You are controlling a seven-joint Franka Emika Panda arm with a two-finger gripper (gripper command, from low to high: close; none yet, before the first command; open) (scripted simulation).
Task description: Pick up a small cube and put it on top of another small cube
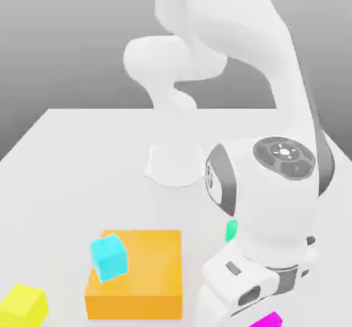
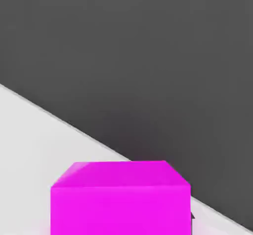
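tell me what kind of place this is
Likely a simulated tabletop test scene, not a real room: a plain white table against a blank grey backdrop, flat-coloured blocks like the cyan cube and orange block, and a white robot arm.
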